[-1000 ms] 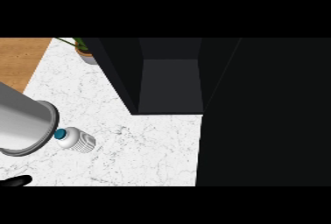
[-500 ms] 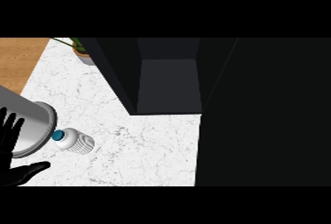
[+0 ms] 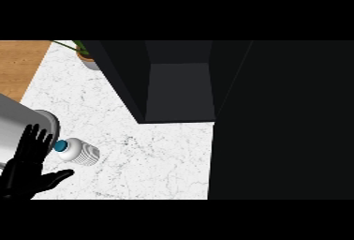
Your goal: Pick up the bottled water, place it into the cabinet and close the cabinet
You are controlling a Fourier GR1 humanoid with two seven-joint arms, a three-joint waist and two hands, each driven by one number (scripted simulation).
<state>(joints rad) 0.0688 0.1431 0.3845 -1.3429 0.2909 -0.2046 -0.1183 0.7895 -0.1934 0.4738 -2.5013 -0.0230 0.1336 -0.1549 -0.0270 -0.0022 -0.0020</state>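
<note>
Up comes the left hand [image 3: 26,171] — a second ago only a dark sliver showed at the lower left edge, and now the whole palm is in view, fingers straight and spread, thumb out to the side, holding nothing. Bottled water [image 3: 76,151] sits just to the right of those fingertips on the white marble counter [image 3: 138,159], its blue cap pointing up-left toward the hand; no contact that can be made out. No label or writing is readable on the bottle, just pale ribbed plastic. Behind the hand, a large grey cylinder [image 3: 24,129] is cut off by the left edge and partly hidden by the fingers. Over on the right, the open cabinet [image 3: 176,89] is very dark, its interior hard to read, and a broad black mass fills the whole right side. A potted plant [image 3: 84,55] peeks out at the top, cut off by the cabinet.
</note>
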